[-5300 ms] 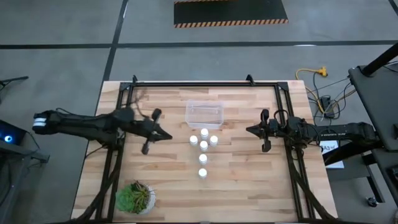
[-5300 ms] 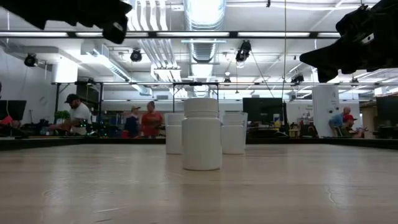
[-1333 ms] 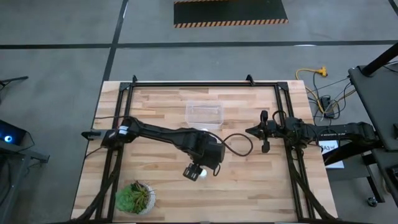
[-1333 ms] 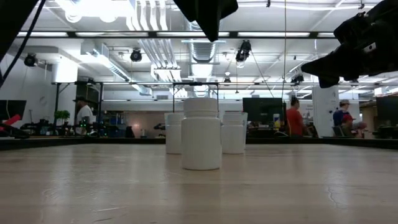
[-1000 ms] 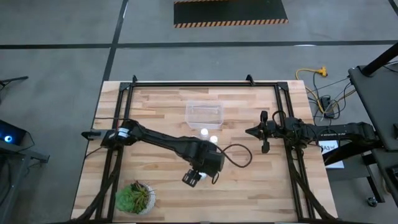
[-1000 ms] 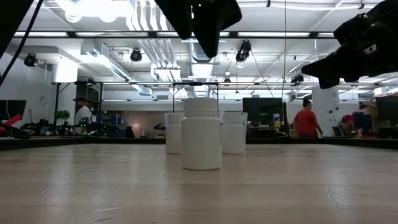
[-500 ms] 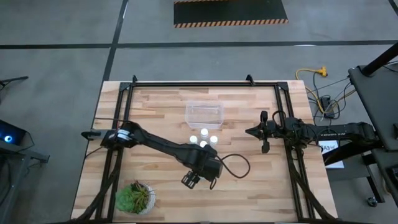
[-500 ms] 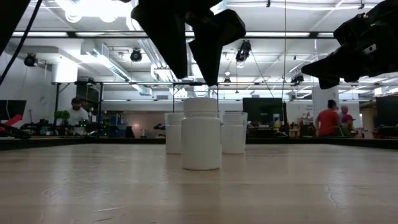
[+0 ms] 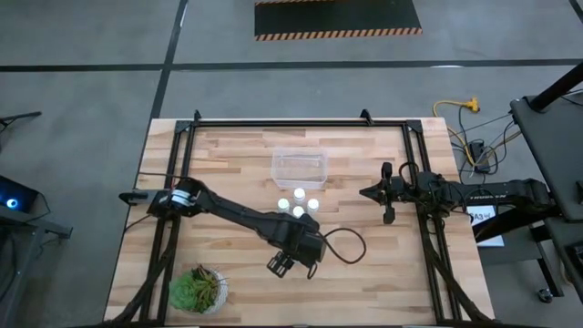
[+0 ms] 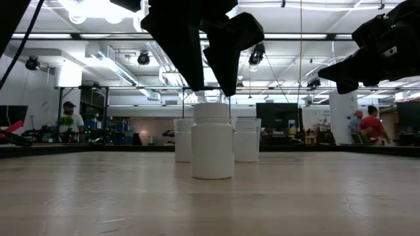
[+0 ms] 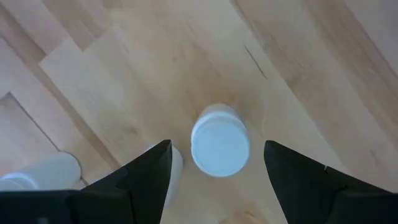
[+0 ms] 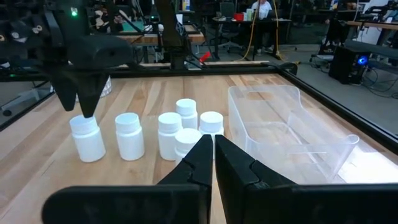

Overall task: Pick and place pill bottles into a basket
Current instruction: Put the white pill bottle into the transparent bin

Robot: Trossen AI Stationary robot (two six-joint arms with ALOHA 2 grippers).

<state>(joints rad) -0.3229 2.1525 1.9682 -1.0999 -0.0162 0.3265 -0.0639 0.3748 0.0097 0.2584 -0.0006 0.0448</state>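
So the left gripper hangs right over the end bottle, the one standing alone at the near end of the line, farthest from the basket. Its jaws are spread wide, one finger on each side of the cap, and they hold nothing. In the left wrist view the bottle sits between the two dark fingers, maybe a touch closer to one than the other.

What could go wrong, as I see it: if the arm drops while off-centre, a fingertip could land on the cap rim and tip the bottle or shove it along the wood. These things look light and smooth, so a squeeze on the cap edge instead of the body could make it pop out sideways. There's also a neighbour bottle just beside one finger in the wrist view, so a sloppy descent might clip that one too. And the carry to the basket passes over the cluster of bottles standing just in front of it, so a low swing could knock those down.

Orientation: the target stands upright, cap up, long axis vertical, so the wrist camera looks straight down on its round top. All the others I can see stand the same way.

The right gripper is pinched fully closed and empty, parked at the right side of the table, pointing toward the basket and the bottles.
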